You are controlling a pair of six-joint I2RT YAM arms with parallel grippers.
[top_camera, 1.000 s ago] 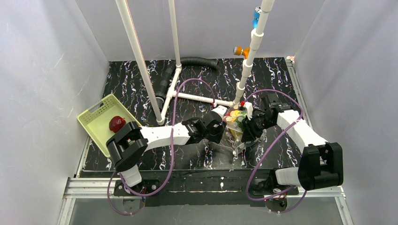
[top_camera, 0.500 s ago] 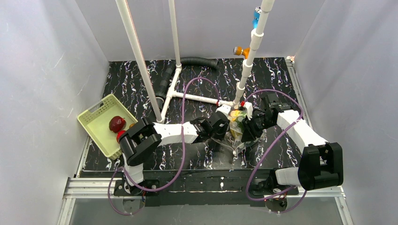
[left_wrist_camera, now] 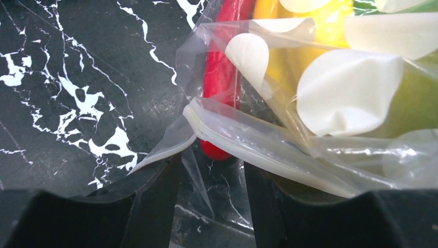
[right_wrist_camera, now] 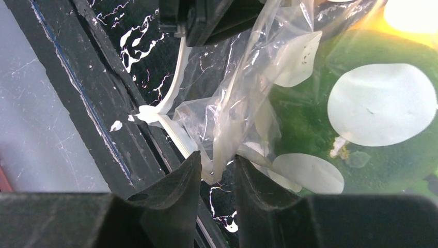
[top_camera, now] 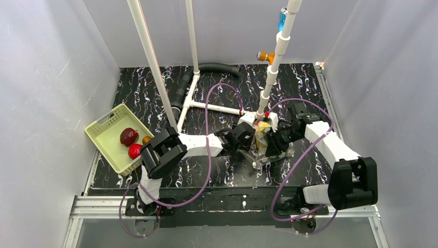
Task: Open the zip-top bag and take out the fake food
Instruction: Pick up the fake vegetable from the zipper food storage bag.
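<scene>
The zip-top bag point(top_camera: 263, 138), clear with pale round dots, stands at mid-table between both grippers. Through it in the left wrist view I see fake food: a red chili point(left_wrist_camera: 223, 77), a yellow banana point(left_wrist_camera: 310, 31) and a green piece point(left_wrist_camera: 408, 113). My left gripper point(left_wrist_camera: 212, 170) is open at the bag's thick zip rim point(left_wrist_camera: 248, 139), which drapes over its fingertips. My right gripper point(right_wrist_camera: 218, 163) is part open around a fold of the bag point(right_wrist_camera: 243, 93), with the green piece point(right_wrist_camera: 310, 103) behind it. A dark red round fruit point(top_camera: 127, 136) and a red one point(top_camera: 135, 151) lie in the basket.
The pale green perforated basket point(top_camera: 106, 129) sits tilted at the table's left edge, a small orange piece point(top_camera: 147, 139) by its rim. White pipes point(top_camera: 206, 106) lie and stand behind the bag; a black hose point(top_camera: 217, 68) curls at the back. Grey walls enclose the table.
My left arm's elbow swung right toward the bag, uncovering the red fruit and orange piece at the basket. The left gripper pressed closer to the bag. The right arm held still.
</scene>
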